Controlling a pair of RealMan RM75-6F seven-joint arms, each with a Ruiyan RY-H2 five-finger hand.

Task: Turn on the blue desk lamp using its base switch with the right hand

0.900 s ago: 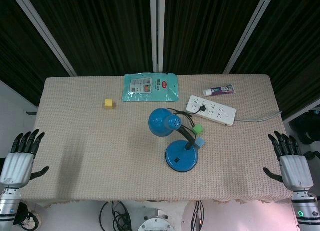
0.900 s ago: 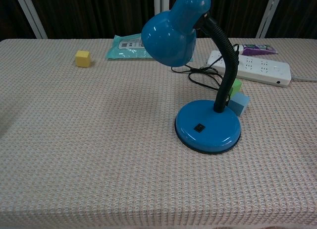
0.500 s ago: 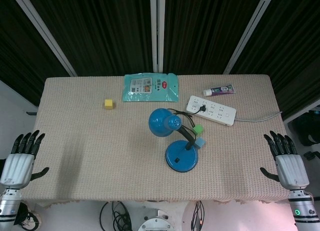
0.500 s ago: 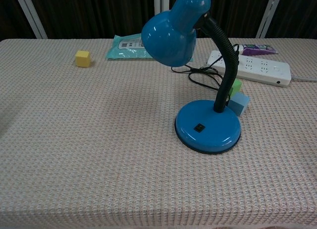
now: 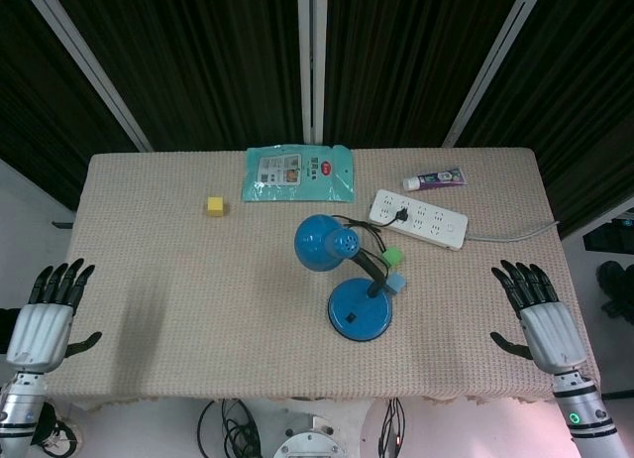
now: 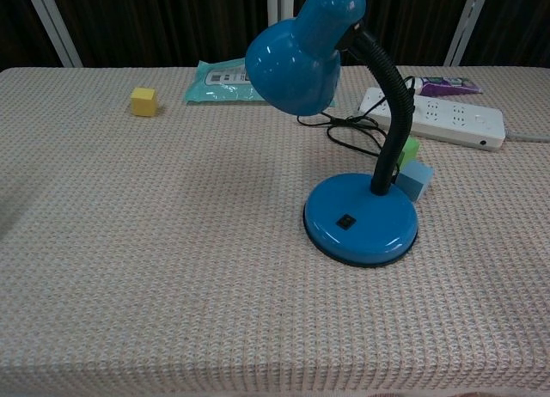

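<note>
The blue desk lamp (image 5: 342, 280) stands mid-table on a round base (image 6: 361, 218) with a small black switch (image 6: 345, 220) on its near side; the shade (image 6: 294, 64) is unlit. My right hand (image 5: 535, 312) hovers over the table's right front corner, fingers spread and empty, well right of the base. At the left edge, my left hand (image 5: 47, 310) is off the table, fingers apart, holding nothing. Neither hand shows in the chest view.
A white power strip (image 5: 418, 218) with the lamp's cord plugged in lies behind the lamp. Green (image 5: 393, 256) and light blue (image 5: 396, 282) cubes sit against the lamp's neck. A yellow cube (image 5: 215, 206), teal packet (image 5: 298, 172) and small tube (image 5: 434, 179) lie farther back.
My right hand has moved left and forward, from beyond the table's right edge to over its front right corner. The left hand shifted slightly. The lamp is unchanged.
</note>
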